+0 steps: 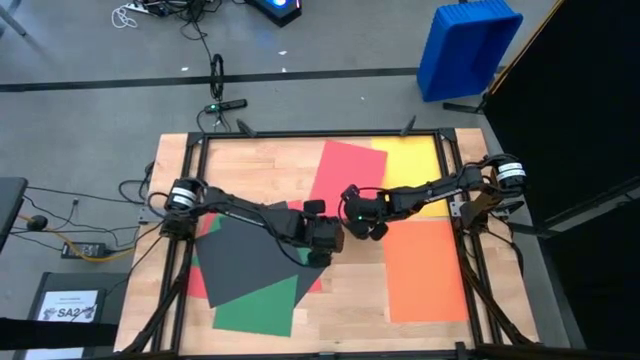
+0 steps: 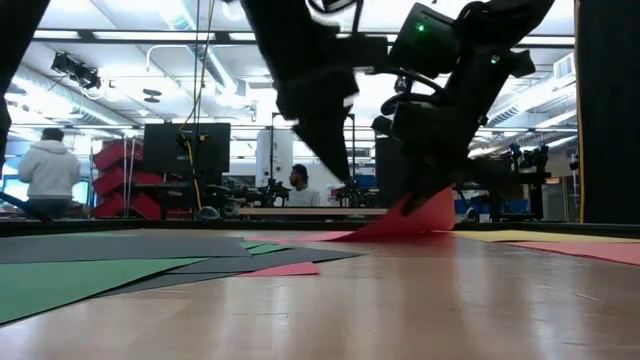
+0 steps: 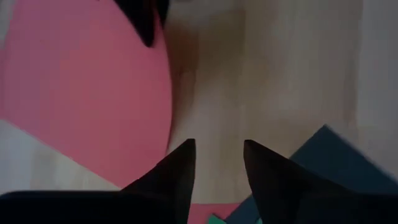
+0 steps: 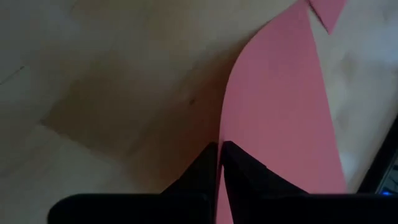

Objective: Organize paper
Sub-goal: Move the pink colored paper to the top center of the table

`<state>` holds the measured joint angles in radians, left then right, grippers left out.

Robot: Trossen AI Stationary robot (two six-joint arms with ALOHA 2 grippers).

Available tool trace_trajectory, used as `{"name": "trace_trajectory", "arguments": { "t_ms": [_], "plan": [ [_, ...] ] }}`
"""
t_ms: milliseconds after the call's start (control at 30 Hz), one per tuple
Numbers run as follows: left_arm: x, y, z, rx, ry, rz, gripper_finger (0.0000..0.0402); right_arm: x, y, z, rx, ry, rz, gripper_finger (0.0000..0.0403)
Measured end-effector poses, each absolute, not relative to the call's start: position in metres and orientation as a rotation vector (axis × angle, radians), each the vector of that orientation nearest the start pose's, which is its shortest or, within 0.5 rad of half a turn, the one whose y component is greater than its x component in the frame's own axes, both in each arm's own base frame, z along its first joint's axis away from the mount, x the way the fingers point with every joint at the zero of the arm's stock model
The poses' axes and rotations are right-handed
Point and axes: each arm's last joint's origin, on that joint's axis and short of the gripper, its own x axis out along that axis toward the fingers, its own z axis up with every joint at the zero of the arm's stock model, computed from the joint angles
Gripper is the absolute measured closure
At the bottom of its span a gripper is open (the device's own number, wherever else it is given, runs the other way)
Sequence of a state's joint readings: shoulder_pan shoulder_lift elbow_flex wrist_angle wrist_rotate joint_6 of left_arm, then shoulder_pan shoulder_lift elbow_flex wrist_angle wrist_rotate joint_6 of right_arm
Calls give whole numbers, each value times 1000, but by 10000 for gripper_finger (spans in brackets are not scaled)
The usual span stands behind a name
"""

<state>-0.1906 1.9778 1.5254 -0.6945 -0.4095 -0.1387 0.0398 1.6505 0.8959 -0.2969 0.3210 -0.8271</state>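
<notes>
Pinching the red sheet (image 4: 280,118) edge, right gripper (image 4: 219,155) clenched mid-table; left gripper (image 3: 217,165) parted, empty, just beside, dark sheet (image 1: 245,255) behind it.

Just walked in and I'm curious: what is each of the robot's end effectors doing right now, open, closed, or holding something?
Left end effector: open, holding nothing, over bare wood.
Right end effector: closed on the edge of the red paper sheet, lifting it.

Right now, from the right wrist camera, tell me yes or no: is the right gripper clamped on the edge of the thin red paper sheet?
Yes: the right gripper is pinched shut on the curled edge of the thin red paper sheet.
</notes>
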Motion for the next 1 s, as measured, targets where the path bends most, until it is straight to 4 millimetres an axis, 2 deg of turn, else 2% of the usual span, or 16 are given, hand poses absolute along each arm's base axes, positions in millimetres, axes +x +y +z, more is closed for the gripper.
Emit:
{"name": "trace_trajectory", "arguments": {
  "t_ms": [133,300,433,667,833,1000],
  "plan": [
    [410,-64,189,240,1099,289,233,310,2,161,-926,1078,175,403],
    [414,-56,185,283,1077,382,183,310,2,161,-916,1070,165,403],
    [415,-48,179,279,1062,399,160,310,2,161,-910,1069,161,403],
    [409,-41,162,288,1045,438,156,312,1,166,-870,1034,121,403],
    [406,-41,168,305,998,469,167,312,0,167,-857,1036,111,403],
    [399,-39,158,316,1029,469,169,312,0,167,-841,1031,104,403]
  ]
}}
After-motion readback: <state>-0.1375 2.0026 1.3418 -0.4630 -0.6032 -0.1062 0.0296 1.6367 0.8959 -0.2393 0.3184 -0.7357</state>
